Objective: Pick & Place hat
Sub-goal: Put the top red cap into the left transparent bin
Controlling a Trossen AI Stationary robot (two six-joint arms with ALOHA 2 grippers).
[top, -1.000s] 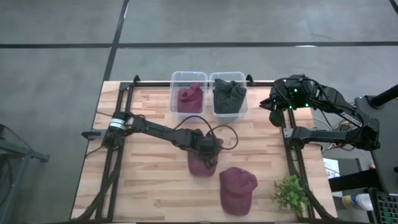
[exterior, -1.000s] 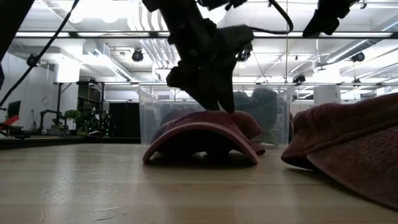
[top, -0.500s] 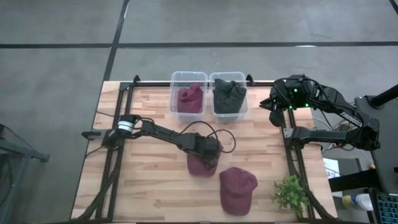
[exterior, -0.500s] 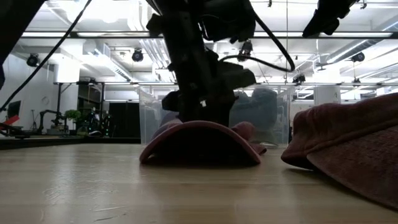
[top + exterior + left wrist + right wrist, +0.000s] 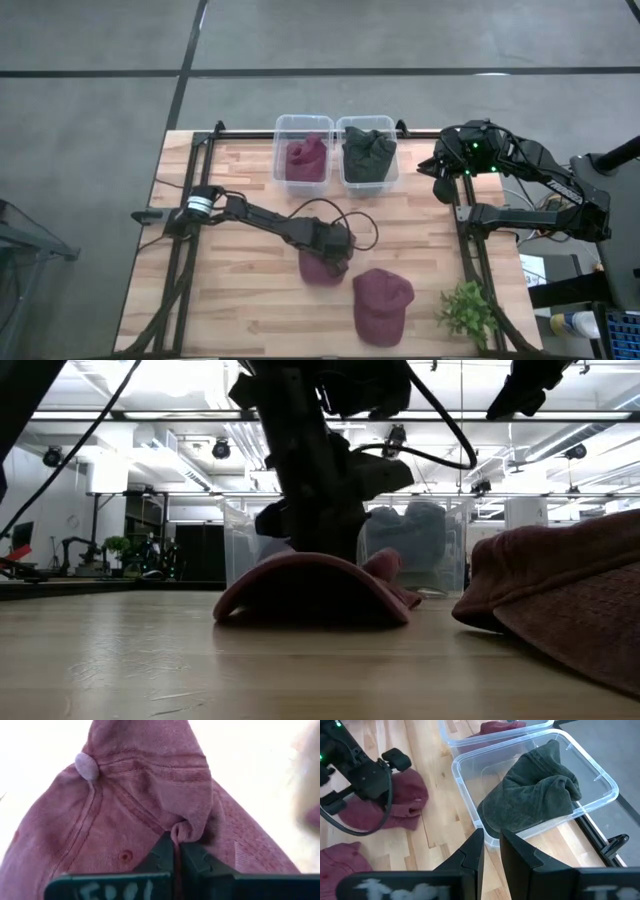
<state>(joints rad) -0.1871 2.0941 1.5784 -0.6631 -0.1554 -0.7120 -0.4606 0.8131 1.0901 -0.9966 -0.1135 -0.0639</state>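
Maroon cotton cap [image 5: 322, 264], lying crown-up on the wooden table [image 5: 240, 290] at centre, a little toward the front edge. Left gripper [image 5: 335, 250] sits directly on it, fingers [image 5: 162, 857] pressed together with a pinched fold of the cap's fabric caught between them; the cap's top button [image 5: 86, 766] shows just beyond the fold. In the low view the cap rests on the boards as a low arch with the left arm rising straight from its top.

Second maroon cap [image 5: 381, 303], near the first, toward the front right of the table; the two appear just apart. It fills the right side of the low view.

Clear plastic bin [image 5: 281, 128], rear centre, holding a bundled maroon hat [image 5: 305, 157].

Clear plastic bin [image 5: 391, 177], touching the first on its right, holding a dark green hat [image 5: 367, 153]. Right wrist view looks down on this one, the hat crumpled against the bin's wall.

Right gripper [image 5: 441, 165], held above the rear right corner of the table, beside the green-hat bin, well apart from both loose caps. Its fingers [image 5: 472, 855] stand close together with a narrow gap and nothing between them.

Small green plant [image 5: 467, 311], front right corner of the table.
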